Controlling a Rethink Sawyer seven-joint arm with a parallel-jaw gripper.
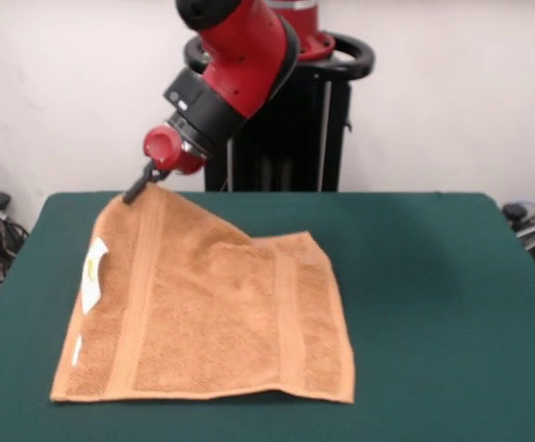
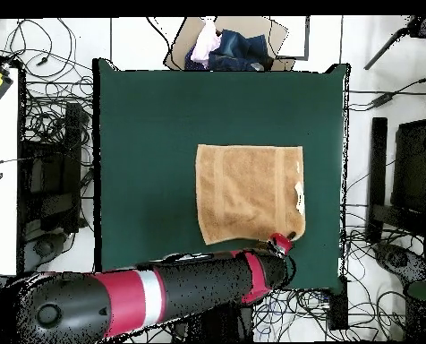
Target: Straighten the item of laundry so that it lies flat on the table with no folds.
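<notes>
I see the orange-tan terry-cloth hand towel (image 1: 212, 313) spread on the dark green felt-topped table (image 1: 433, 276), left of centre in the front view. 1 far corner is raised off the surface, pinched by the red and black arm's gripper (image 1: 139, 189), its fingers pressed together on the cloth. White tag (image 1: 93, 262) on the left edge. A fold ridge runs down from the lifted corner.

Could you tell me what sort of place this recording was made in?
Probably a robotics lab: a red arm works a towel on a green table, with loose cables on the floor around it.
</notes>
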